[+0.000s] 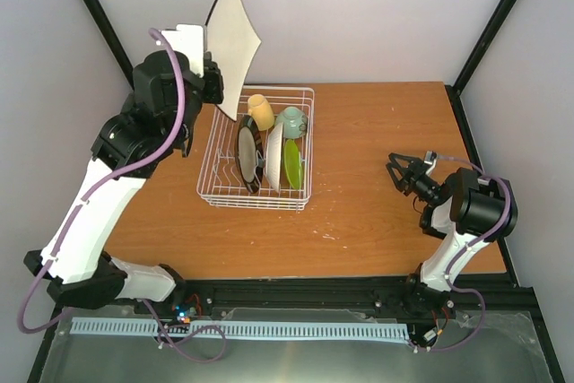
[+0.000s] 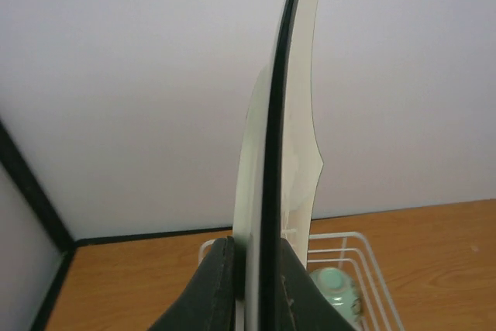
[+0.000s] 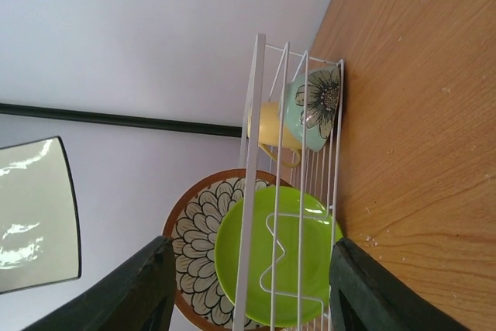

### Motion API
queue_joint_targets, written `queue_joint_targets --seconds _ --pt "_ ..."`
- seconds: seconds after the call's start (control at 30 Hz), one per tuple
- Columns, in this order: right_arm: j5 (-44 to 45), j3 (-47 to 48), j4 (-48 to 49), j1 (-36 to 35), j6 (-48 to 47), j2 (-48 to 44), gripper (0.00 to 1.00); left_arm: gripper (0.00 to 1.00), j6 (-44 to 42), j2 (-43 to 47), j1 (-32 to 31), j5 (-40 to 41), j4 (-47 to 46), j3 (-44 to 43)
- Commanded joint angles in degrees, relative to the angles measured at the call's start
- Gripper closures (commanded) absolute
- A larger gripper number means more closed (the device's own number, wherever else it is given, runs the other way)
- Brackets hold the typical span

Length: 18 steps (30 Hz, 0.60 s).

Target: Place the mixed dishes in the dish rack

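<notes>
Left end effector [image 1: 212, 81] — clenched on the lower edge of the cream plate [image 1: 235, 42], which is held upright, raised over the far-left corner of the dish rack [image 1: 254, 204]. The plate is judged stiff, glazed, slippery and breakable; a firm pinch set deep over the rim is advised. Other dishes [image 1: 273, 157] are stood inside the rack. Right of the rack, the right end effector [image 1: 405, 170] is seen released — nothing held.

The top view looks down from above and behind the arm bases [image 1: 269, 302], taking in the desk [image 1: 377, 177] with the dish rack [image 1: 254, 196] left of centre. The left wrist view rides raised beside the rack, facing the far wall along the edge of a held plate [image 2: 298, 153], catching one rack corner. The right wrist view, rolled sideways, looks low across the desk at the rack's end. All three share the rack.
</notes>
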<state>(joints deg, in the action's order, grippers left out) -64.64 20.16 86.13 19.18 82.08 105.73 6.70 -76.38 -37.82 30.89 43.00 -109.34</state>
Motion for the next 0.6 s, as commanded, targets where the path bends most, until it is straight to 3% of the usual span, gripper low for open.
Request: queue_joint_targets --seconds 0.0,0.2,0.57 --pt "0.6 -1.1 10.0 -0.6 -1.7 0.8 0.46 0.99 1.8 -0.8 -3.2 18.4 2.5 -5.0" --pt "0.7 -2.5 10.0 -0.5 -2.2 0.7 0.48 0.99 8.3 -4.0 -3.7 27.3 14.0 -7.5" --pt "0.5 -3.3 10.0 -0.5 -2.6 0.4 0.51 0.99 8.7 -2.1 -3.6 29.9 10.8 0.9"
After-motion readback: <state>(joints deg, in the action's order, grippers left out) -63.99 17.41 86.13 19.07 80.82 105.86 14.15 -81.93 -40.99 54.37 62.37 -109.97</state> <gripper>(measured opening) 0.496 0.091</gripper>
